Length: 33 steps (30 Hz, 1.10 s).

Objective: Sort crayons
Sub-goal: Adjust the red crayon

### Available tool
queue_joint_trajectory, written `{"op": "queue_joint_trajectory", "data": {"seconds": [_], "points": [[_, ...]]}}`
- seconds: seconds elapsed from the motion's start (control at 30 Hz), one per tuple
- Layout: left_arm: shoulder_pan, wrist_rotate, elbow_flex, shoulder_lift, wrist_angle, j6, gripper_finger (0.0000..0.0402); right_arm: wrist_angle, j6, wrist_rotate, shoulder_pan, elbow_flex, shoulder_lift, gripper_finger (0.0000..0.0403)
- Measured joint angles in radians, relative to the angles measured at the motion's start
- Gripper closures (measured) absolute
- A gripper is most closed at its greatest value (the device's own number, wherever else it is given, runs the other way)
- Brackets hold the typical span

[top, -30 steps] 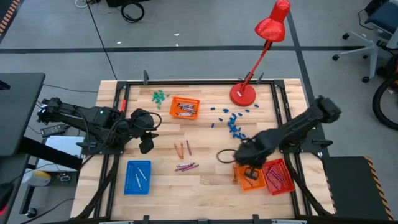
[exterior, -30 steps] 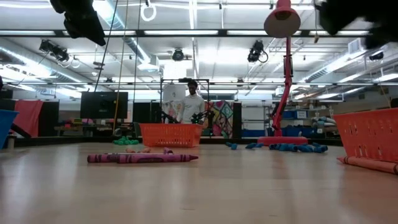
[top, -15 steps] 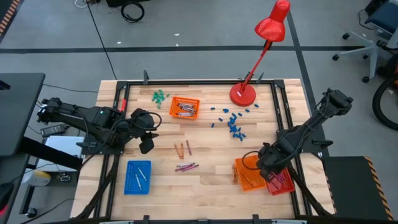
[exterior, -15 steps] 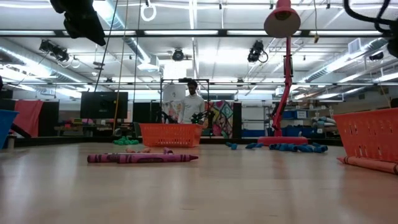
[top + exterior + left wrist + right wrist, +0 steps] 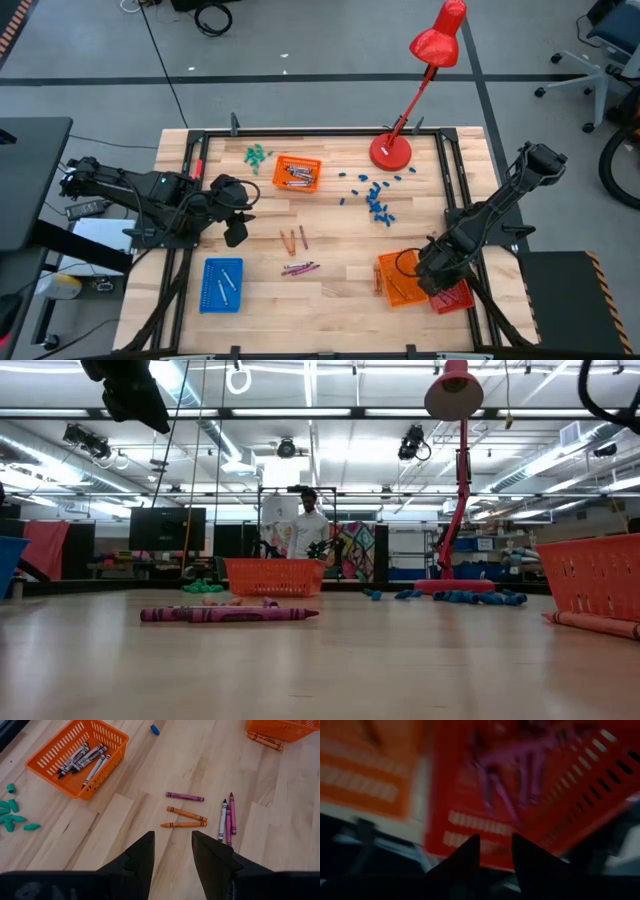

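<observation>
Right end effector (image 5: 437, 272) is hovering above the red tray (image 5: 455, 290) at the worktop's (image 5: 330, 225) near right corner, beside the orange tray (image 5: 398, 282); its fingers (image 5: 465, 857) are standing slightly apart, holding nothing visible. Purple crayons (image 5: 505, 767) are lying inside that red tray. Left end effector (image 5: 236, 234) is waiting at the left side, spread and empty, looking over loose crayons (image 5: 200, 815) at mid-worktop. Two orange crayons are lying just beside the orange tray. Judgement: the drop appears complete; for the next pick, approaching one crayon across its length, clear of neighbours, is advisable.
</observation>
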Motion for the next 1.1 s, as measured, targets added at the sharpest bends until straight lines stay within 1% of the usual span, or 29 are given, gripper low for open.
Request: {"op": "queue_joint_trajectory", "data": {"seconds": [0.1,0.17,0.33,0.47,0.67,0.93,1.03,1.1], "points": [[0.000,0.000,0.000,0.000,0.000,0.001,0.0260,0.048,0.107,0.109,0.000,0.000,-0.010,0.0273],[0.000,0.000,0.000,0.000,0.000,0.009,0.0260,0.046,0.163,0.145,0.003,-0.001,-0.009,0.0272],[0.000,0.000,0.000,0.000,0.000,0.027,0.0260,0.059,0.280,0.166,0.023,-0.034,-0.008,0.0277],[0.000,0.000,0.000,0.000,0.000,0.030,0.0260,0.082,0.319,0.180,0.045,-0.053,-0.008,0.0279],[0.000,0.000,0.000,0.000,0.000,0.029,0.0260,0.180,0.388,0.193,0.073,-0.114,-0.008,0.0283],[0.000,0.011,0.000,0.000,-0.001,0.029,0.0260,0.188,0.446,0.205,0.118,-0.133,-0.011,0.0296],[0.000,0.011,0.000,0.000,-0.001,0.029,0.0260,0.206,0.483,0.232,0.131,-0.145,-0.011,0.0299],[0.000,0.011,0.000,0.000,-0.001,0.029,0.0260,0.250,0.511,0.249,0.134,-0.164,-0.011,0.0300]]}}
